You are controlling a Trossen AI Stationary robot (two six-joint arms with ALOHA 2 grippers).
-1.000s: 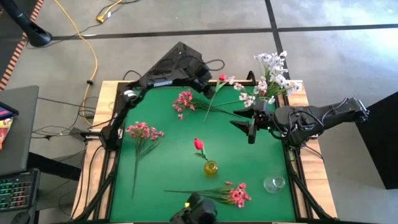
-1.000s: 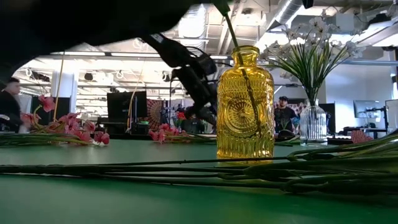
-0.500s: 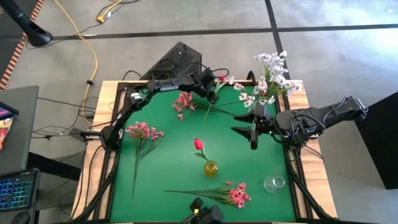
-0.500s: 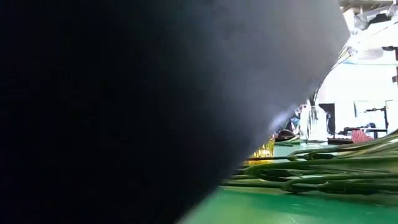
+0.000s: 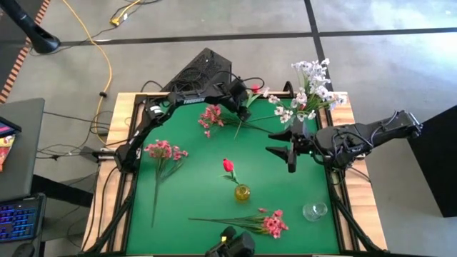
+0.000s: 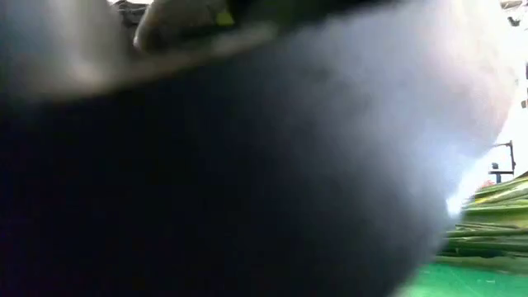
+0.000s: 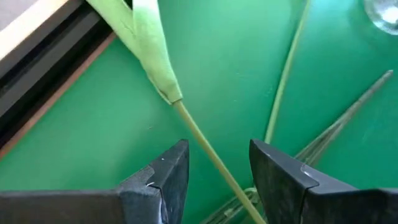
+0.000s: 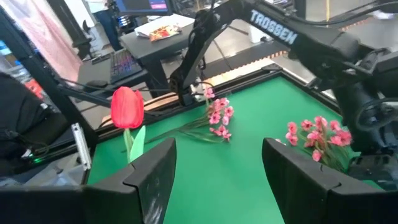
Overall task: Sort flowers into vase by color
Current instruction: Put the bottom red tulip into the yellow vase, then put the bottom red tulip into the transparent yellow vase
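A red tulip [image 5: 255, 89] lies at the table's far edge, and its green stem [image 7: 205, 146] and leaf [image 7: 152, 53] rest on the mat. My left gripper [image 5: 244, 101] [image 7: 217, 171] is open over that stem, one finger on each side, with a gap showing. My right gripper [image 5: 273, 141] [image 8: 214, 180] hovers open at the right of the table's middle. A second red tulip [image 5: 228, 166] [image 8: 127, 107] stands in the small yellow vase [image 5: 242, 192]. White sprays [image 5: 310, 86] stand at the far right corner. Pink sprays [image 5: 211, 116] [image 5: 164, 150] [image 5: 271, 223] lie flat on the mat.
An empty clear glass vase [image 5: 315, 210] stands near the right near corner. More thin stems [image 7: 286, 68] cross the mat beside the tulip stem. The wooden table frame [image 7: 43, 68] runs close to the left gripper. A dark blurred thing [image 6: 206, 165] covers nearly all of the low view.
My left gripper has moved down a little, toward the lying red tulip. A dark thing has slid in front of the low camera and now blocks that view.
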